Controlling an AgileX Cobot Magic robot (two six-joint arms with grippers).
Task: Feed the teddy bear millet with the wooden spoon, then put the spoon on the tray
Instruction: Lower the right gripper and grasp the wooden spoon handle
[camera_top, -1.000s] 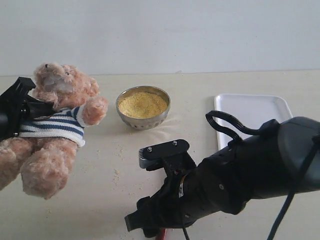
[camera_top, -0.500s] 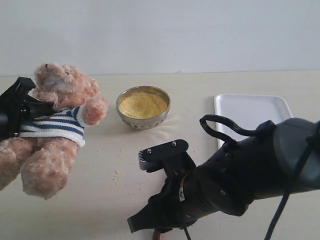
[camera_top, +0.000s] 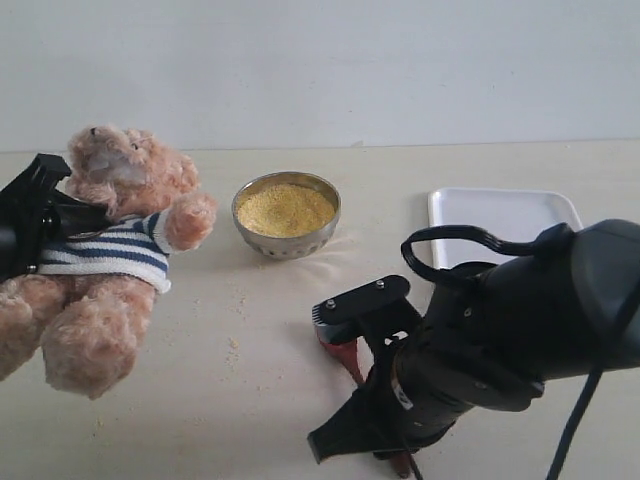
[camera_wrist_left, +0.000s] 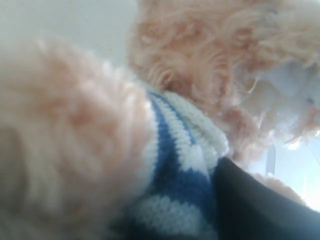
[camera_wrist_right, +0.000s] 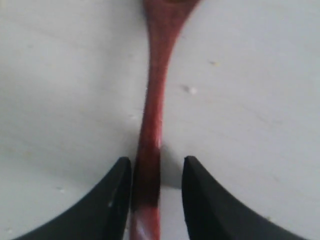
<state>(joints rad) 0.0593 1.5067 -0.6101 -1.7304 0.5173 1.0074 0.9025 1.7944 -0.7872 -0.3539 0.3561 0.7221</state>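
The teddy bear (camera_top: 110, 240) hangs upright at the left, and my left gripper (camera_top: 55, 215) is shut on its striped shirt from behind. Up close, the left wrist view shows only fur, the shirt (camera_wrist_left: 185, 170) and one dark finger (camera_wrist_left: 260, 210). The wooden spoon (camera_top: 340, 352) lies on the table in front of the metal bowl (camera_top: 286, 240) of millet (camera_top: 285, 208). My right gripper (camera_wrist_right: 156, 167) is partly closed and straddles the spoon's handle (camera_wrist_right: 155, 100). One finger touches the handle and the other stands just apart from it. The white tray (camera_top: 505, 225) sits at the right.
Loose millet grains (camera_top: 232, 345) lie scattered on the table between the bear and the spoon. My right arm's bulky black body (camera_top: 500, 340) covers the table's front right and part of the tray's near edge. A pale wall closes the back.
My right arm has shifted to the right and lowered over the spoon's handle, so the spoon's bowl now shows beside it. The bear and left gripper have not moved.
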